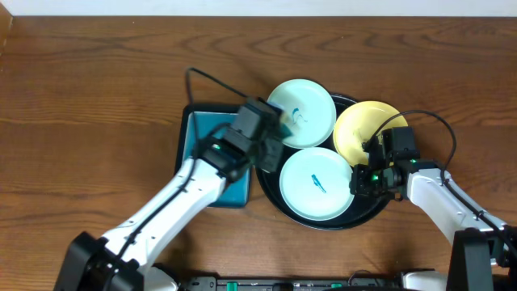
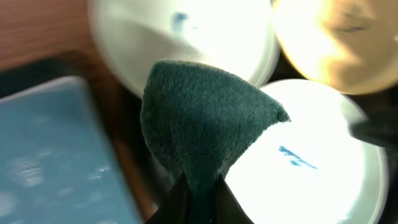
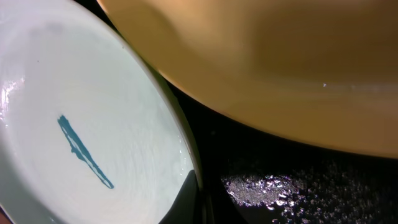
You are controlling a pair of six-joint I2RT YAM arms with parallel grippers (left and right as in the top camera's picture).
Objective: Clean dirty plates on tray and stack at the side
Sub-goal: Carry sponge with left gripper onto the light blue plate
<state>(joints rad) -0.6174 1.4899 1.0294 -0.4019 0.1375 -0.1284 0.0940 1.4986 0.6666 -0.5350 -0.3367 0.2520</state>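
The round black tray (image 1: 376,212) holds three plates. One mint-blue plate (image 1: 303,109) lies at the back, the pale yellow plate (image 1: 363,129) at the right, and a second mint-blue plate (image 1: 317,183) with a teal smear at the front. My left gripper (image 1: 273,136) is shut on a dark green cloth (image 2: 202,118) and holds it over the tray's left edge, between the two mint plates (image 2: 311,162). My right gripper (image 1: 360,179) is shut on the right rim of the front mint plate (image 3: 81,137), with the yellow plate (image 3: 280,62) just beyond.
A rectangular black tray with a teal inside (image 1: 198,133) lies left of the round tray, under my left arm; it also shows in the left wrist view (image 2: 50,155). Wet speckles lie on the black tray floor (image 3: 273,186). Brown wooden table (image 1: 81,97) all around.
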